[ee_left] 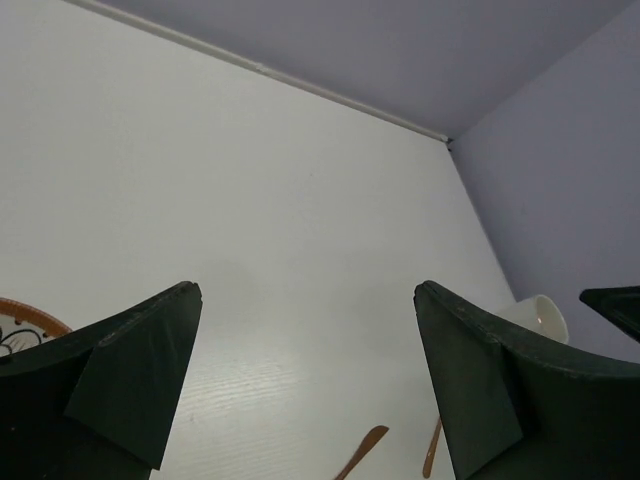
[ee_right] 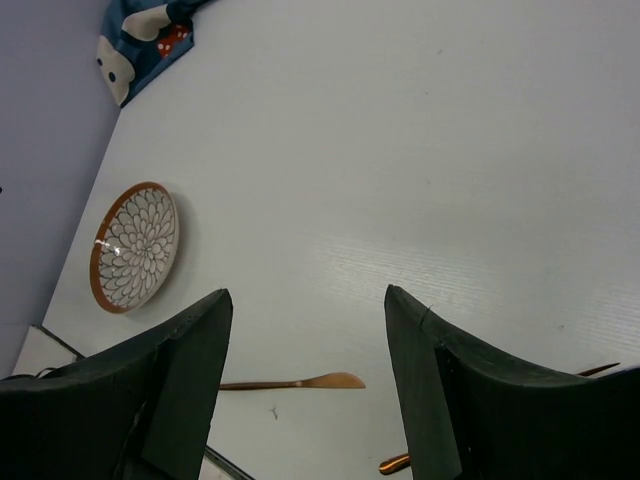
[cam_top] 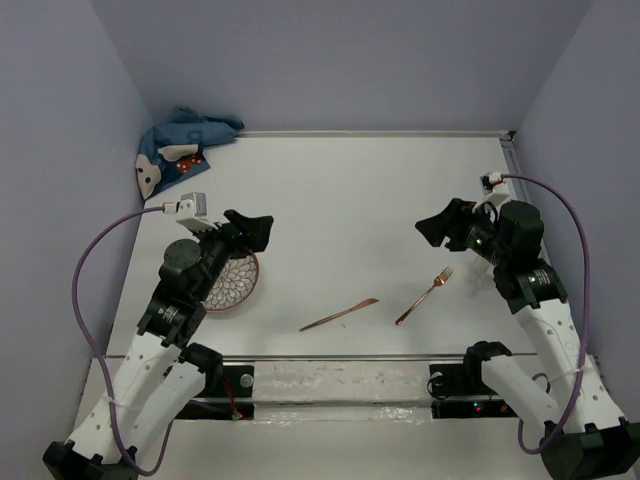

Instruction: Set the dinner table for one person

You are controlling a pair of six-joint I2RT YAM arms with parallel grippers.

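Both claws gape wide and empty: left gripper point(cam_top: 254, 230) and right gripper point(cam_top: 436, 226) over the dinner table point(cam_top: 350, 180). Setting looks unstarted. Patterned plate point(cam_top: 236, 286) just beneath left claw; copper fork point(cam_top: 425, 297) near right claw, base side; copper knife point(cam_top: 340, 315) between claws; placemat point(cam_top: 180, 145) bunched, well beyond left claw.

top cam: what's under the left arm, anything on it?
A patterned plate sits on the table. The left arm covers part of it in the top view. The right wrist view shows the whole plate, with nothing on it.
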